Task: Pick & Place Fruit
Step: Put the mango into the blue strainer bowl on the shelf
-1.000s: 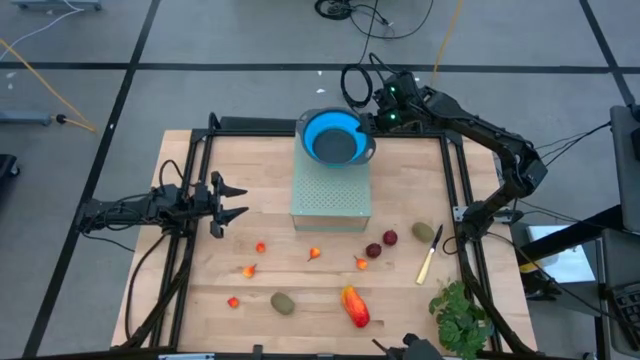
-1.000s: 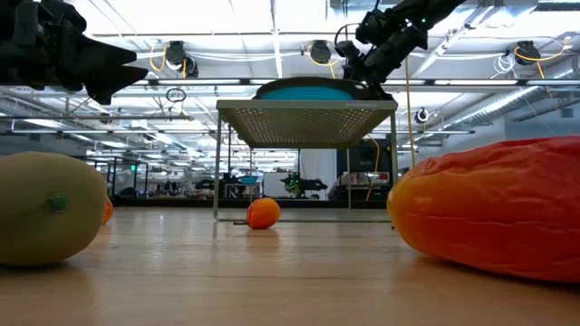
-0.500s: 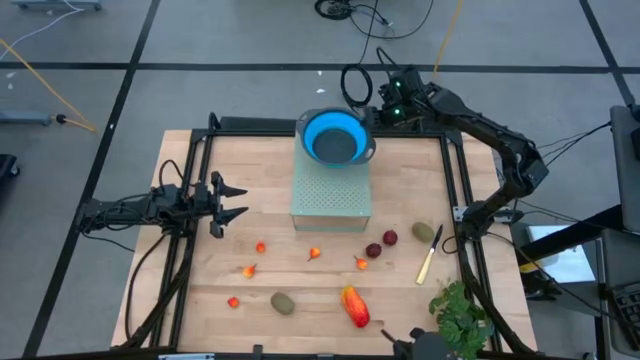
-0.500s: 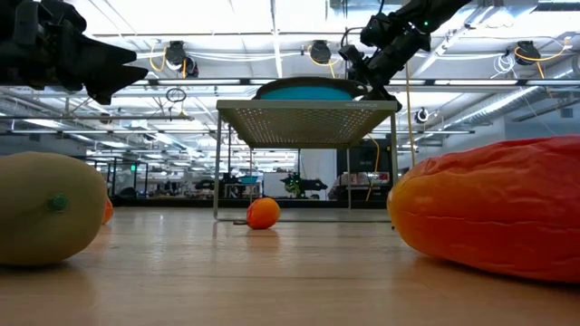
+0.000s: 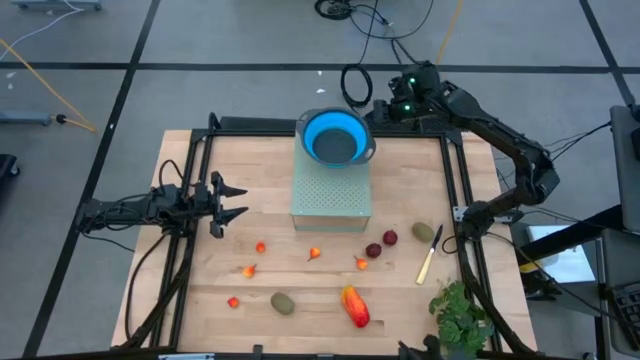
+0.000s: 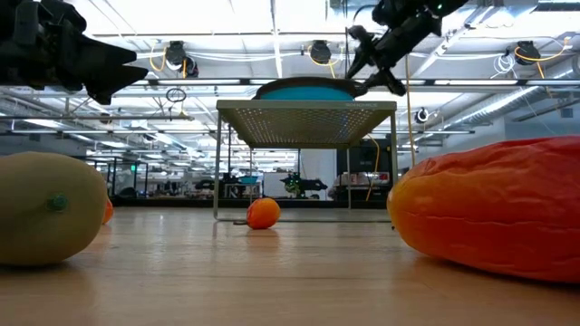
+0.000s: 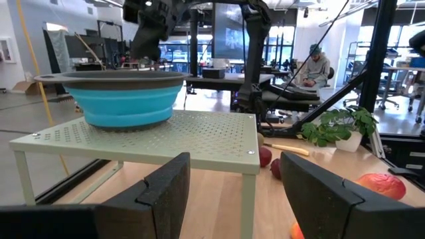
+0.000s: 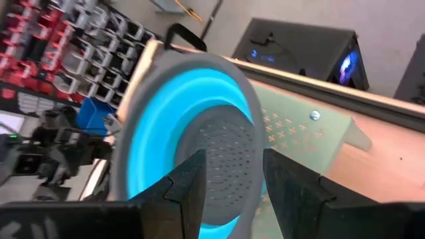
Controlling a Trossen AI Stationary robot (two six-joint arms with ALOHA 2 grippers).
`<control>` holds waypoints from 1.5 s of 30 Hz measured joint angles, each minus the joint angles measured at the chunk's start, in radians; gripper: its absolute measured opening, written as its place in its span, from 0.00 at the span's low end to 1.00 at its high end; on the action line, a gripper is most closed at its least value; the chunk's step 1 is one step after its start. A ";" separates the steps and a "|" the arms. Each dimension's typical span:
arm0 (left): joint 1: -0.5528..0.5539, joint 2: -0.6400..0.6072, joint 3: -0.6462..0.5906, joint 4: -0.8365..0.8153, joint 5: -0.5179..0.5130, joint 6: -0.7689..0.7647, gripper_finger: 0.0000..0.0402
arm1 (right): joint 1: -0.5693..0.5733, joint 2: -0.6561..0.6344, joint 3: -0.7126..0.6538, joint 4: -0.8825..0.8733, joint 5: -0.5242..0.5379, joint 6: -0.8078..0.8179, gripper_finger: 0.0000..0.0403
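The fruit lies on the wooden table: several tiny orange-red pieces [image 5: 261,247], two dark red round ones [image 5: 390,238], a brownish-green oval [image 5: 283,302] and a larger orange-red oblong [image 5: 354,306]. A blue bowl [image 5: 338,137] stands on a pale green perforated stand [image 5: 331,195] at the far middle. My right gripper [image 5: 383,108] hovers open above and beyond the bowl's far right rim, with nothing between its fingers [image 8: 189,182]. At the table's left side my left gripper [image 5: 228,200] waits open, level, pointing at the stand.
A yellow-handled knife [image 5: 430,256] and a leafy green bunch [image 5: 460,315] lie near the right edge. Another greenish oval [image 5: 424,232] sits by the knife. Black frame rails [image 5: 462,190] run along the table's left and right sides.
My right gripper has risen and drawn back from the bowl's rim toward the table's far right corner, its fingers tipping a little. The bowl has stayed on the stand.
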State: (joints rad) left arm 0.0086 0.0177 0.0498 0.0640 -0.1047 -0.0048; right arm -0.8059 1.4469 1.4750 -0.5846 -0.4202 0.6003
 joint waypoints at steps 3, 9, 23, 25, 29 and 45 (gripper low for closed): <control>0.000 0.000 0.000 0.000 0.000 0.000 0.58 | 0.000 -0.052 0.000 0.000 0.003 0.005 0.35; 0.000 0.000 0.000 0.000 0.000 0.000 0.58 | 0.000 -0.151 0.000 -0.043 0.005 0.012 0.35; 0.000 0.000 0.000 0.000 0.000 0.000 0.58 | 0.002 -0.352 0.000 -0.235 0.054 -0.066 0.35; 0.000 0.000 0.000 0.000 0.000 0.000 0.58 | 0.002 -0.375 0.000 -0.243 0.054 -0.069 0.35; 0.000 0.000 0.000 0.000 -0.001 0.000 0.58 | 0.002 -0.419 0.000 -0.245 0.054 -0.087 0.35; 0.000 0.000 0.000 0.000 -0.001 0.000 0.58 | 0.003 -0.556 -0.092 -0.231 0.054 -0.179 0.35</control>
State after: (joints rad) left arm 0.0086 0.0176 0.0498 0.0635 -0.1055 -0.0048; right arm -0.8033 0.8912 1.3830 -0.8160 -0.3664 0.4213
